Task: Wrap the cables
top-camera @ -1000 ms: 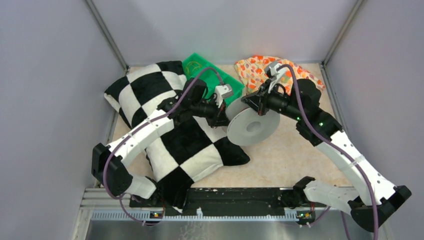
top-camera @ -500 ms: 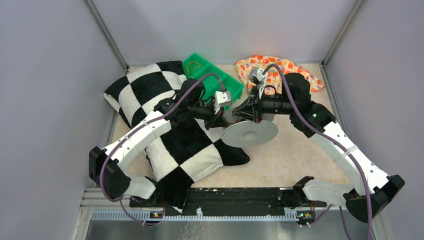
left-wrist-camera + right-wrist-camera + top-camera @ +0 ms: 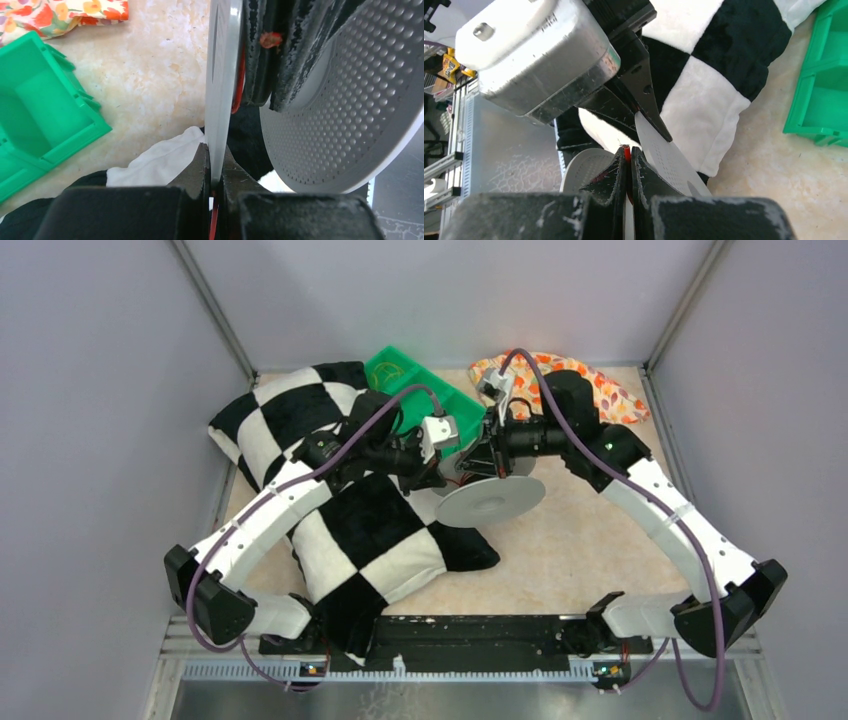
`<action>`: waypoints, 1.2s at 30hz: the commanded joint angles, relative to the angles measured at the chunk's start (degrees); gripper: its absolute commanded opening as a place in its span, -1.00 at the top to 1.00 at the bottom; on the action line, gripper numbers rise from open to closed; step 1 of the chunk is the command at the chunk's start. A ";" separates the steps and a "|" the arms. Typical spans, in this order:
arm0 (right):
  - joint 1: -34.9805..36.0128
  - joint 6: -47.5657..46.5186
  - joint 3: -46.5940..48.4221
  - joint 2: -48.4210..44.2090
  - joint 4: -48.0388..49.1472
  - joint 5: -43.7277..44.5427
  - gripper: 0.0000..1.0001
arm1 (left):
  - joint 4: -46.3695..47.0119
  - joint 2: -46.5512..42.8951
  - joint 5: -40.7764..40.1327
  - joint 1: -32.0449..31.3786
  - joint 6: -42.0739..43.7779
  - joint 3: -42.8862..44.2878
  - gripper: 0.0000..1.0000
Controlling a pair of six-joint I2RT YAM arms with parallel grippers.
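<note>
A grey plastic spool (image 3: 490,502) with two perforated flanges hangs above the table's middle, between both grippers. My left gripper (image 3: 215,150) is shut on the rim of one flange (image 3: 222,75); the other flange (image 3: 340,100) lies to its right. It also shows in the top view (image 3: 440,472). My right gripper (image 3: 626,150) is shut on the thin red cable (image 3: 626,149), whose tip pokes out between the fingertips. It sits between the flanges (image 3: 478,462). A short red stretch of cable (image 3: 239,85) shows beside the flange. No loose loops are in view.
A black-and-white checkered cushion (image 3: 330,500) lies under the left arm. A green bin (image 3: 415,380) stands at the back, a floral cloth (image 3: 610,395) at the back right. Grey walls close in the sides and back.
The right arm has swung left and the spool has tipped from facing up toward standing on edge. The left gripper has shifted slightly with the spool's rim.
</note>
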 commanded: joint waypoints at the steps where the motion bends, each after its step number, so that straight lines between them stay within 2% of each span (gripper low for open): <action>1: 1.15 -0.80 2.54 -0.33 -4.12 2.89 1.00 | 2.62 -1.83 -0.47 0.23 -5.04 7.64 1.00; 6: 1.32 -0.32 1.57 -1.20 -2.62 5.63 1.00 | 2.36 -1.19 1.05 -0.27 -9.07 6.87 1.00; 11: 1.31 -0.81 -1.26 -1.98 0.56 3.08 1.00 | 2.15 -1.42 1.66 -0.56 -8.87 5.15 1.00; 20: 1.30 -2.92 -0.21 -0.18 0.49 -0.58 1.00 | 2.32 -0.93 2.69 -0.56 -7.77 5.09 1.00; 31: 1.27 -10.63 3.62 0.76 -8.30 -2.86 1.00 | 1.74 0.69 6.06 -0.56 -4.99 5.14 1.00; 36: 1.30 -10.87 4.47 1.44 -9.74 -3.35 0.83 | 2.49 1.20 6.25 -0.61 -5.15 5.14 1.00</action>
